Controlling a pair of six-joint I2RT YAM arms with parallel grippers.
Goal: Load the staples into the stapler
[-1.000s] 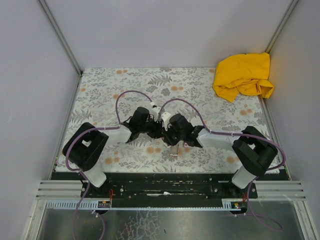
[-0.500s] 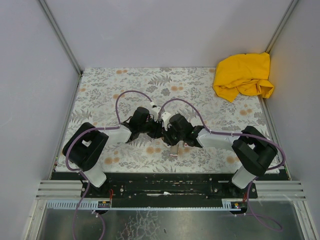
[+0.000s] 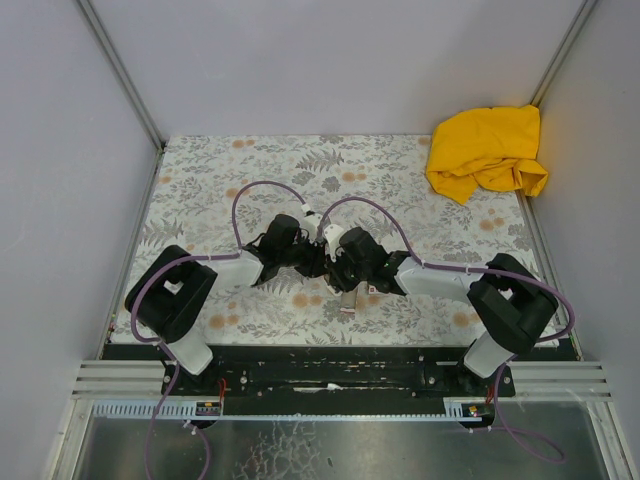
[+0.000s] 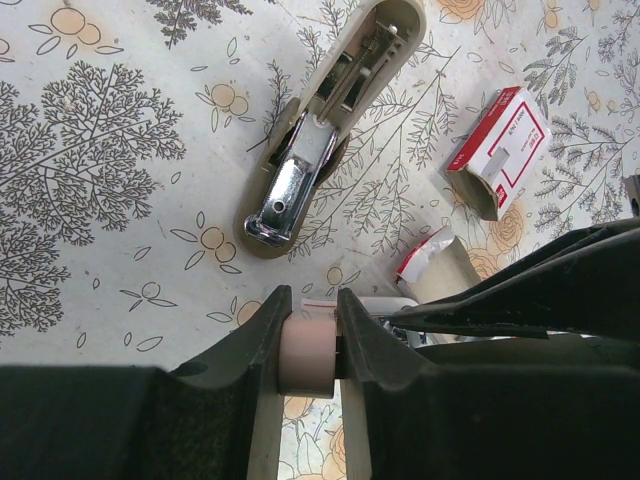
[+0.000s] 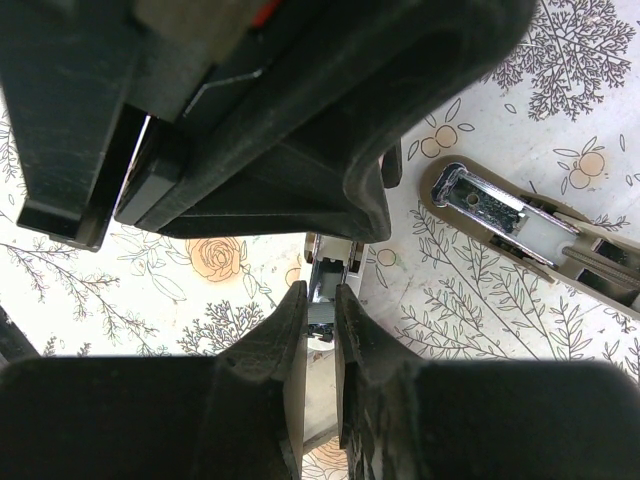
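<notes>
The left claw (image 4: 312,300) is nearly closed, and a small pale-pink block (image 4: 307,355) is pinched between its fingers. Whether that block belongs to the stapler cannot be told. The right claw (image 5: 320,295) is likewise closed to a narrow gap, in which a thin, channel-shaped silvery strip is gripped. This strip is taken to be the staples (image 5: 325,275). The two claws are brought tip to tip, so the strip lies right beside the pink block.

The stapler (image 4: 320,130) is seen lying opened out on the counter (image 4: 100,250), just beyond the left claw's tips and clear of both claws. Its silver metal faces up. The white-and-red box (image 4: 505,148) is found farther out, to the side of the stapler.

The strip is judged to be very light, slick and stiff, yet brittle. It is likely to snap into short pieces if it is bent or squeezed hard. It is best held by its long flat sides, toward the rear, so that the leading end is left free for the channel.

The stapler is judged light and hard-shelled, and apt to skate on the counter when pushed. It would best be pinned across the sides of its plastic body, near the hinge.
</notes>
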